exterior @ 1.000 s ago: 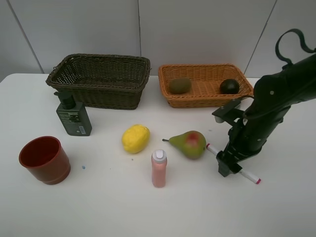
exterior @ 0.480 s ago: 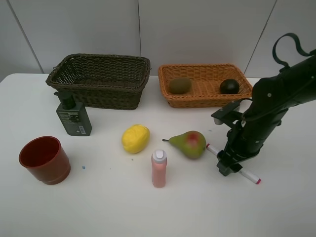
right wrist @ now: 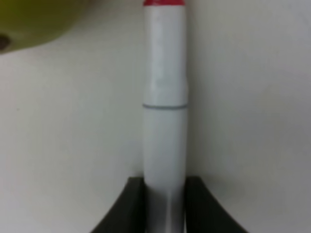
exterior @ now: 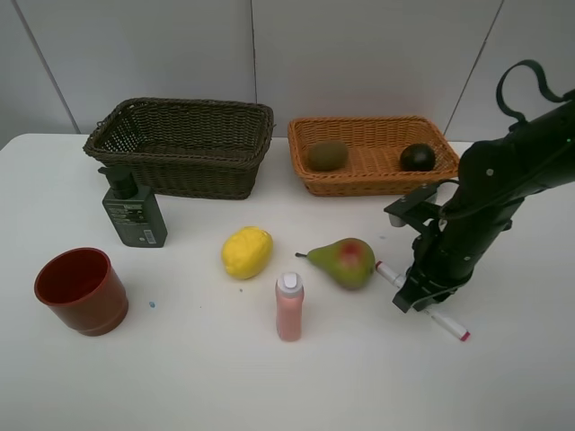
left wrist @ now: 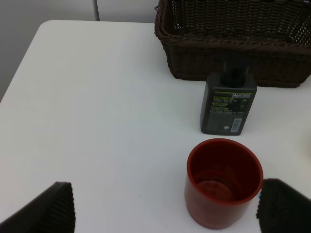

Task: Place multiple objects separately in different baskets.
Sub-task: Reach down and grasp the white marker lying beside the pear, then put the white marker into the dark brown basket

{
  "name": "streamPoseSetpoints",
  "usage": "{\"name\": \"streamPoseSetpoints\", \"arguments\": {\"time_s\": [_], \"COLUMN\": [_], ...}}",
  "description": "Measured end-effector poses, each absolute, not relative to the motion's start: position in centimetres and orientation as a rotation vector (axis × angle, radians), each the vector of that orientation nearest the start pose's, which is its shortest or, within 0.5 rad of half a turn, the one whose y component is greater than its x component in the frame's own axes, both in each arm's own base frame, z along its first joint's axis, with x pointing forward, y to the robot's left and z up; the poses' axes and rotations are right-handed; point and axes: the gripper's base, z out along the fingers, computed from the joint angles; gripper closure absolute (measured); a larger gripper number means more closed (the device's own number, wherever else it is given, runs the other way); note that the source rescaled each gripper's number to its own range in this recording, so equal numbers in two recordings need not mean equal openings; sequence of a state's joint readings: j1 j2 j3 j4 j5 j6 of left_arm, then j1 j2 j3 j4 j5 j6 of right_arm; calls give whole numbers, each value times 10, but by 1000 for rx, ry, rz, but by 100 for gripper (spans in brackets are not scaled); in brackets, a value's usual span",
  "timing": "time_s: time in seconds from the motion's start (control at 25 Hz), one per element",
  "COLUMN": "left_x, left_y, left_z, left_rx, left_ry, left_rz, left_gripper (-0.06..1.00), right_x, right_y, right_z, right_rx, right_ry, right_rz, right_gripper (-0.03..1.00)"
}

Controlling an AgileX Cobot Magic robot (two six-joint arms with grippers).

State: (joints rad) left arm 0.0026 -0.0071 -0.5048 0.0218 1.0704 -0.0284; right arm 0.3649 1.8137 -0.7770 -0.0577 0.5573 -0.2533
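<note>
Right wrist view puts the white marker [right wrist: 164, 97] dead ahead of the right pincer [right wrist: 164, 206], its long axis running straight out from between the two fingers [right wrist: 133, 206], which press on the barrel from either side: pinching it, as far as this view shows, with the marker low on the surface [exterior: 180, 377]. From the high camera the marker lies slantwise, one red end just beside the pear [exterior: 346, 262] and the other toward the front right, and the pincer sits across it near its middle. The left pincer [left wrist: 170, 211] is spread wide and holds nothing, hanging near the red cup [left wrist: 223, 182] and the pump bottle [left wrist: 228, 109], well apart from the marker, so the right arm is plainly the nearer. The light orange basket [exterior: 373, 186] holds the kiwi [exterior: 328, 154] and the dark green round fruit [exterior: 417, 157]. The marker probably belongs in the dark brown basket [exterior: 180, 177]; that is a long reach across the pear, the lemon [exterior: 247, 251] and the upright pink bottle [exterior: 289, 307], so a clean lift is needed first.
</note>
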Motion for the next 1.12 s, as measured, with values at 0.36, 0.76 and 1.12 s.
{"name": "streamPoseSetpoints", "arguments": {"time_s": [0.36,0.76,1.12], "left_x": [-7,-7,-7], "left_y": [2,2,2], "left_z": [278,278,278], "left_rx": [-33,-33,-33], "left_ry": [2042,2042,2042], "left_rz": [10,10,10], "left_gripper": [-3,-3,-3], "right_x": [258,255,241], "right_y": [96,94,88], "right_z": [106,126,171], "right_rx": [-1004,-982,-936], "right_ry": [2907,2877,2832], "right_rz": [-43,-41,-48], "right_gripper": [97,97,97]}}
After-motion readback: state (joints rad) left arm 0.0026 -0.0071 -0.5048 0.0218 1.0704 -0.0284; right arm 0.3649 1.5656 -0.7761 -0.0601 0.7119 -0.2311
